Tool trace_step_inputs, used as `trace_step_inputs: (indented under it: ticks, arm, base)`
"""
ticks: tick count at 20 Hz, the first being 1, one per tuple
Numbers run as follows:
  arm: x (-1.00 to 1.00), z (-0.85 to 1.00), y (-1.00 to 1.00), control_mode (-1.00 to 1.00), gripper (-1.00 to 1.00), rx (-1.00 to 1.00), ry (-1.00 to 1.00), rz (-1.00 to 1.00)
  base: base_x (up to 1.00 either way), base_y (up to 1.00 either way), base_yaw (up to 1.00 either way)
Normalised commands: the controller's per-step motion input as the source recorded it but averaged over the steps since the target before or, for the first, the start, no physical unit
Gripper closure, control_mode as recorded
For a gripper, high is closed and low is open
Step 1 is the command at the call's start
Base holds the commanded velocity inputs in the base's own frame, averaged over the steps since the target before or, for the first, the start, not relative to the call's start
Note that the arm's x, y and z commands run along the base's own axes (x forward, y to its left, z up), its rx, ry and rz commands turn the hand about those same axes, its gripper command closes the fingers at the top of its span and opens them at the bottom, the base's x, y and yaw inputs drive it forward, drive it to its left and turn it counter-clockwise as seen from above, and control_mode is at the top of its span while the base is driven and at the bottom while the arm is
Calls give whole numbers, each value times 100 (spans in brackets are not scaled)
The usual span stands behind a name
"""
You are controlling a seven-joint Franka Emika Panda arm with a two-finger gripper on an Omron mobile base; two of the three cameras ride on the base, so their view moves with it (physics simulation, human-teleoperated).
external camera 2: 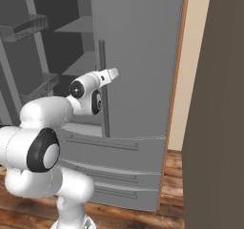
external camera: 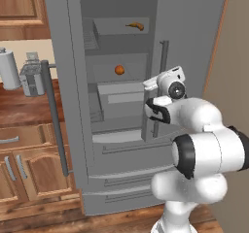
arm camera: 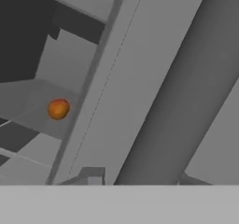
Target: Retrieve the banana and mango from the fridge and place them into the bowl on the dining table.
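Tool [external camera 2: 114, 73] — open, just in front of fridge handle [external camera 2: 103, 87]

left fridge door [external camera: 58, 81] swung open: shelf bay unobstructed from 12 to 10 o'clock. right door [external camera 2: 138, 56] shut; its bar handle [arm camera: 182, 87] stands immediately before the hand, blocking 1 to 3 o'clock.
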Motion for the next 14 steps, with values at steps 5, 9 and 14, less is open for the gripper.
trace_step_inputs:
  ticks: [5,9,14]
  arm:
    - [-100,54,-60,-100,100,6,0,0]
    - [-100,64,-76,-100,100,8,0,0]
    - [-100,71,-57,-100,-100,5,0,0]
  base:
    - [0,0,0]
    - [0,0,0]
    - [0,0,0]
